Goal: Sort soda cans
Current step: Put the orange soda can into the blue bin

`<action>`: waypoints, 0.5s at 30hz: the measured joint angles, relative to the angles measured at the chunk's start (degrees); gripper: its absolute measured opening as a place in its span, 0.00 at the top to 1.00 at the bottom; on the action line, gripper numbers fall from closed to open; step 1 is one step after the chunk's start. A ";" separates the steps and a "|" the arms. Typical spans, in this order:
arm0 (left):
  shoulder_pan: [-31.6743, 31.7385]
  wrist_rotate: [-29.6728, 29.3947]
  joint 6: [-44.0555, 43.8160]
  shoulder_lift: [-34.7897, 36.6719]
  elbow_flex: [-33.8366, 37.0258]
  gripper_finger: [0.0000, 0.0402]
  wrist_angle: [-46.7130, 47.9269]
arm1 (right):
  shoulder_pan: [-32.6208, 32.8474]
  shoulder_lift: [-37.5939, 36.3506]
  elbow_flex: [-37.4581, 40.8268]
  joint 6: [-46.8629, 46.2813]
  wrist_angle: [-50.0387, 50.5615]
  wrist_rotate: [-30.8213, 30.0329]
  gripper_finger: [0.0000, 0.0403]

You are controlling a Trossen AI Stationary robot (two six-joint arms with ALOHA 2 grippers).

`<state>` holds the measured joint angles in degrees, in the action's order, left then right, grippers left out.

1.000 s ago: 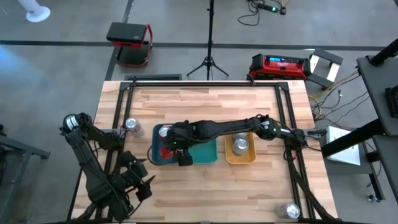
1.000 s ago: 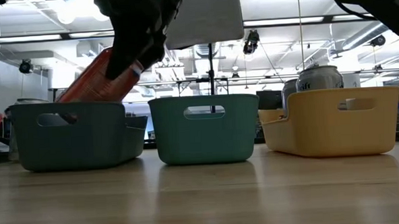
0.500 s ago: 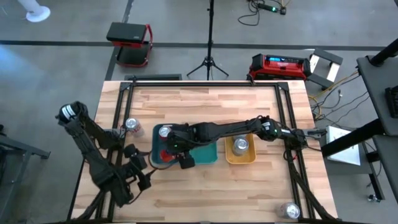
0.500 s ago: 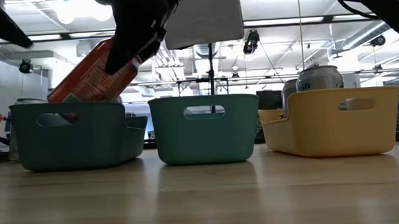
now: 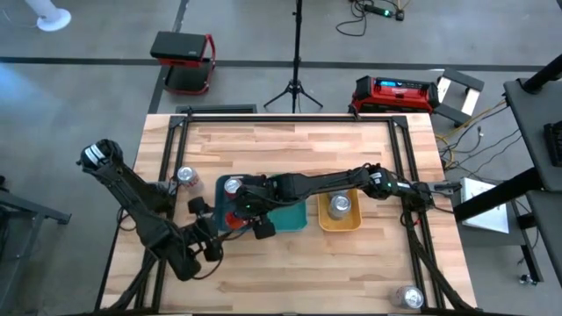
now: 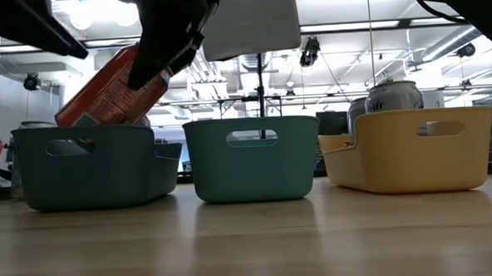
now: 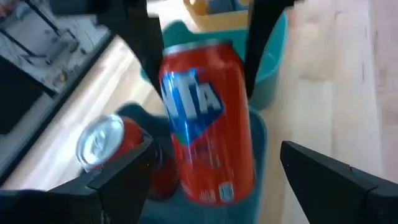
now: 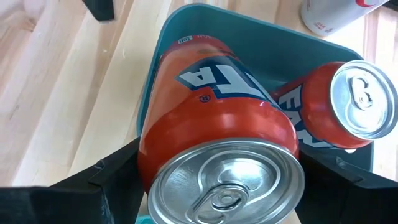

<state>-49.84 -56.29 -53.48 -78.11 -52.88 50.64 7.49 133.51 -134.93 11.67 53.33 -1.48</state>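
1. Wooden butcher-block tabletop fills the middle of the high view, grey workshop floor all around it, with a tripod and a red toolbox along the upper edge of the frame.

2. Right gripper reaches across to centre-left of that frame and is clamped on a red cylindrical metal soda can. In the low view the can hangs tilted over the leftmost teal plastic tray, its lower end dipping behind the rim.

3. Right wrist view looks down on the held can's silver top, and a second red soda can already stands in that same tray, just beside it. I'd say the step in hand is passing the held can to the left gripper.

4. Middle teal plastic tray shows no can from the low view. The orange-yellow plastic tray on the right holds two silver cans.

5. Loose silver cans: one at the left table edge, one in the lower right corner.

6. Left gripper sits just lower left of the teal tray with fingers spread wide and empty, pointing at the held can.

7. Next move, my guess: close the left gripper in on the held can to take it, while the right one keeps holding it. Released at this tilt, it'd likely tip against the other can.
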 joint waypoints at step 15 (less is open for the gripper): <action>8.85 7.86 12.51 -0.18 0.76 0.18 -10.61 | 0.19 0.00 -0.02 1.86 -0.10 0.00 0.23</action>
<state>-40.99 -48.43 -40.98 -78.30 -52.13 40.02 7.68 133.51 -134.96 13.52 53.23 -1.48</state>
